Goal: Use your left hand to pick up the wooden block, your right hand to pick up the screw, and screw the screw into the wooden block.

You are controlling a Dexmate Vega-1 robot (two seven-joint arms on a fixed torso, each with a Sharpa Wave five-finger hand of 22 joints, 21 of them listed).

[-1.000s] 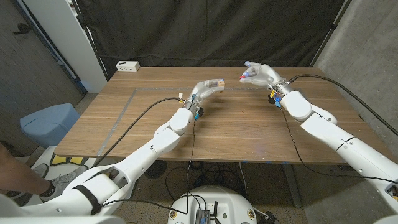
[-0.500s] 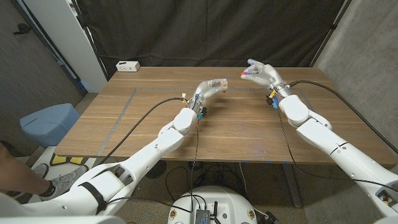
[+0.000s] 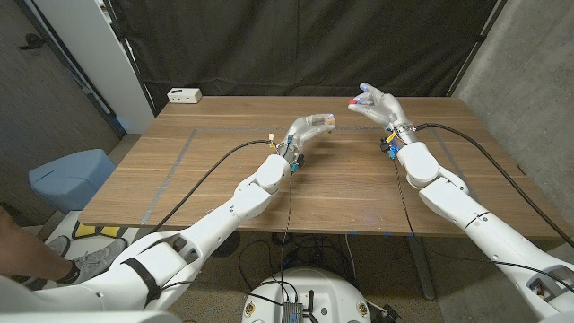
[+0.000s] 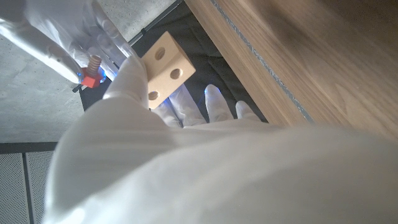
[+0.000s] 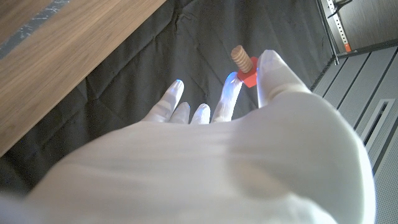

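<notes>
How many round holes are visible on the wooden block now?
3, on two faces of the pale square wooden block held in the left hand; other faces are hidden, so more may exist.

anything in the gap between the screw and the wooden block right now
Nothing visible. The right robot hand holds the screw in the air, the left robot hand holds the wooden block, and open air lies between them above the table.

Black curtain (image 3: 296, 45) backdrop, wooden table (image 3: 224, 135), grey walls (image 3: 520, 63) (concrete), blue stool (image 3: 70, 175)
</notes>
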